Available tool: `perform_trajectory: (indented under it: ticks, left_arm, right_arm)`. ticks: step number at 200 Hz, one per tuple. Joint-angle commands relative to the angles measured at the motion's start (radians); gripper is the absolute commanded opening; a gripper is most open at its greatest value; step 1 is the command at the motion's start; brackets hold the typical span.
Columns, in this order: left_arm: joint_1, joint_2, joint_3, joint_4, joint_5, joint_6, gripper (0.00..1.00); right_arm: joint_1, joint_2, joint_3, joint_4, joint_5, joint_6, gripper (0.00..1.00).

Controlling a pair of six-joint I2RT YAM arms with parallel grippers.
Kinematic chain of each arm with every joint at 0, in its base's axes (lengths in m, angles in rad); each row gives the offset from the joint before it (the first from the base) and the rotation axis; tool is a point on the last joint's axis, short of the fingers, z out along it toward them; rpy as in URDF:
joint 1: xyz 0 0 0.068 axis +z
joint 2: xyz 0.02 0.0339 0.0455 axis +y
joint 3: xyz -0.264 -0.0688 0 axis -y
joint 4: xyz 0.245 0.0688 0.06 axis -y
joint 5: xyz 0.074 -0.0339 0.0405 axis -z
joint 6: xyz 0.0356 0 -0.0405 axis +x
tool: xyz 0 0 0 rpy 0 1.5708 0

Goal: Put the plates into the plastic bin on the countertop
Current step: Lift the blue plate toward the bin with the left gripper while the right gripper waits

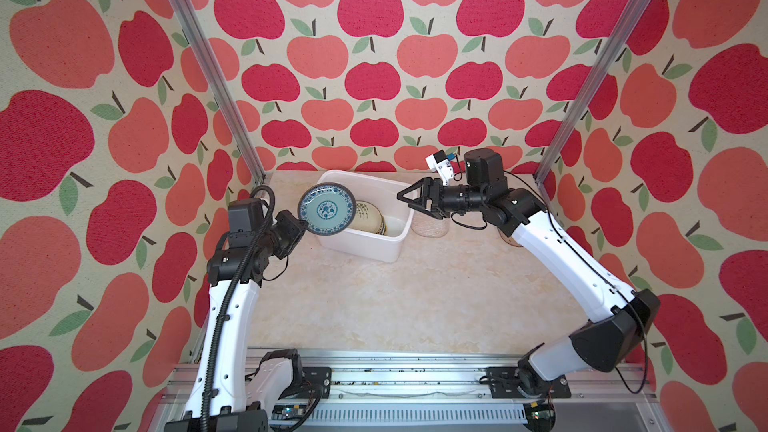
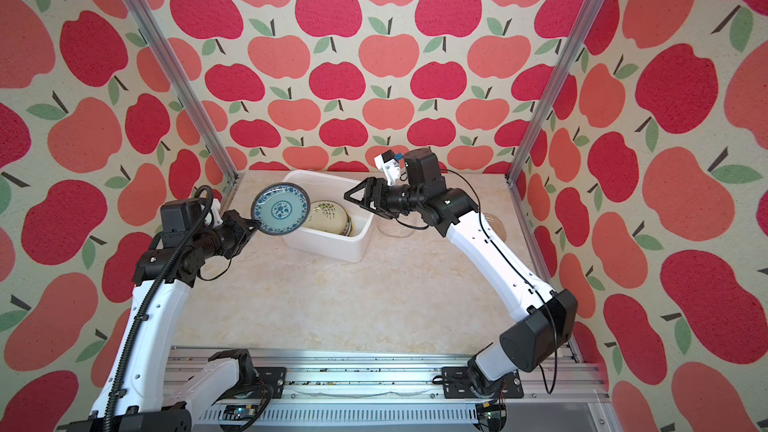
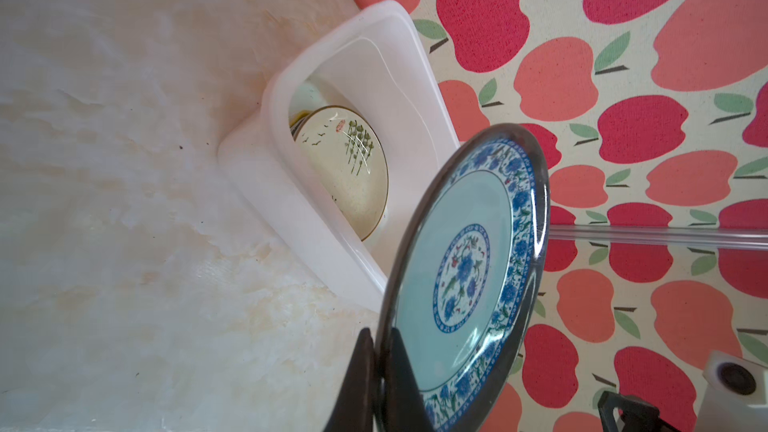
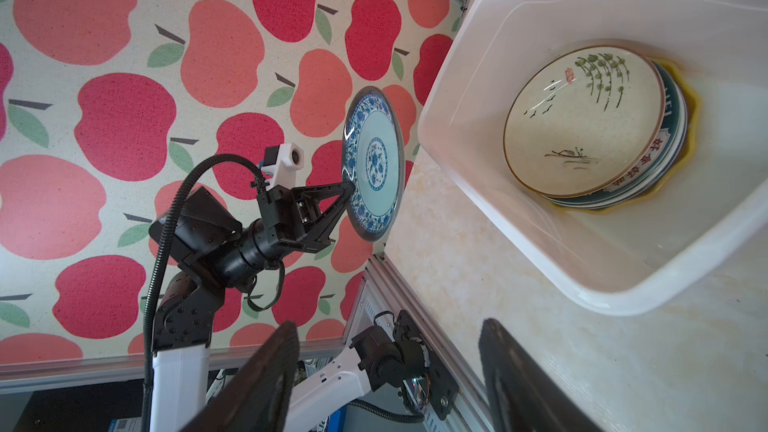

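I have the left gripper (image 1: 306,224) clamped on the rim of the glossy blue-patterned plate (image 1: 327,209), held on edge above the tabletop (image 1: 415,292) just beside the white plastic bin (image 1: 361,247), probably to clear its deep, smooth walls. Round glazed plates (image 4: 582,126) lie stacked inside. The right gripper (image 1: 405,198) hangs empty, jaws apart.

The beige countertop (image 1: 415,292) bore the white plastic bin (image 1: 361,245) near its back edge, with a clear glass plate (image 1: 430,229) just beside it.
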Motion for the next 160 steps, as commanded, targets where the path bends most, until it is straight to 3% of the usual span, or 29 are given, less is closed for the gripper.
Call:
perform_trajectory:
  ticks: [1,55,160]
  left_arm:
    - [-0.044,0.013,0.053,-0.004,0.085,0.041,0.0]
    - [-0.124,0.058,0.074,0.023,0.205,0.048,0.0]
    - [-0.231,0.084,0.042,0.077,0.186,0.013,0.0]
  right_arm:
    - [-0.008,0.012,0.026,-0.079,-0.056,-0.061,0.71]
    - [-0.012,0.045,0.037,-0.142,-0.038,-0.108,0.7]
    - [0.021,0.132,0.086,-0.067,-0.036,-0.056,0.6]
